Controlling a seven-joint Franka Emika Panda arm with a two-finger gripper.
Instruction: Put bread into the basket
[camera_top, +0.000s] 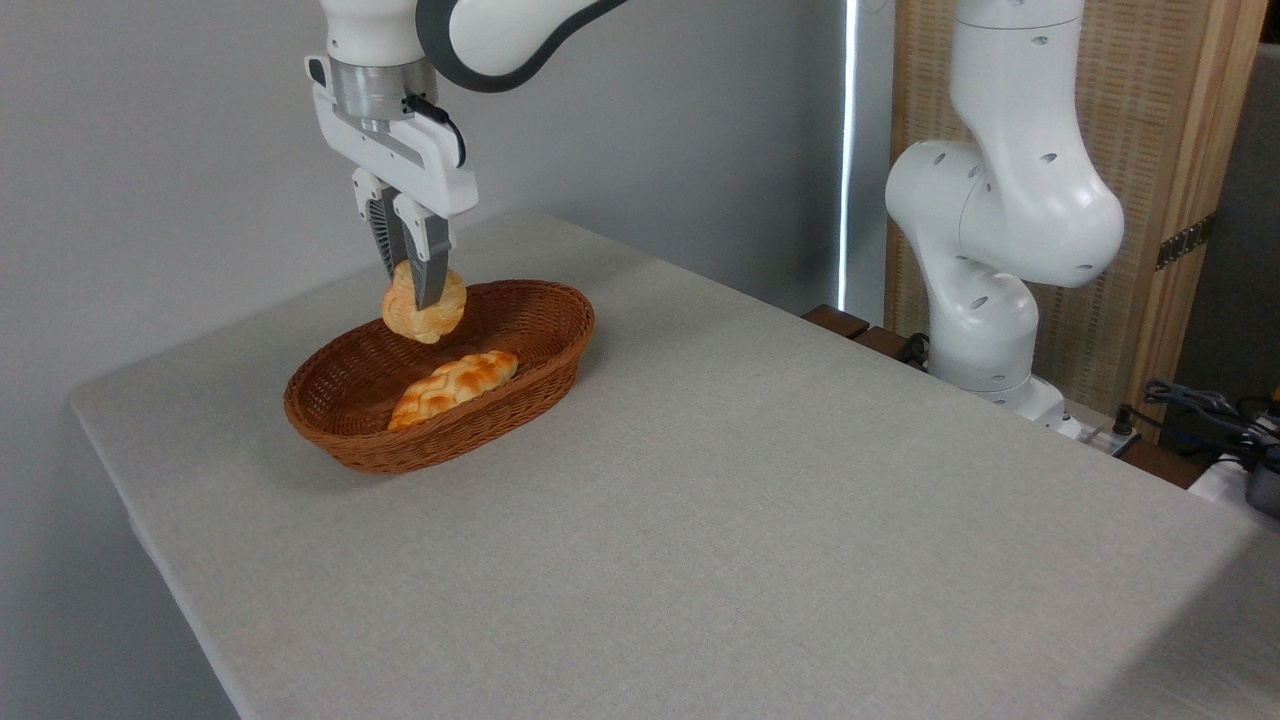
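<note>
Gripper (412, 292) pointing straight down, fingers (431, 268) narrowed onto the round golden bun (424, 309) and clamping it from either side, with only the bun's thickness left between them. Bun hanging in the air at the fingertips, lumpy lobes bulging out past the dark finger pads on both sides, clear of everything beneath. Directly below the gripper, the oval wicker basket (556, 322), its far rim just behind and under the suspended bun. Inside the basket, below and slightly to the right of the fingertips, a braided golden-brown loaf (455, 387) lying lengthwise along the basket floor, apart from the bun. Under the basket and spreading well out to the right of and toward the camera from the gripper, a grey cloth-covered table (720, 520). Far to the right of the gripper, at the table's back edge, the white base column of the arm (1000, 220), with a wooden slatted screen (1160, 130) behind it.
</note>
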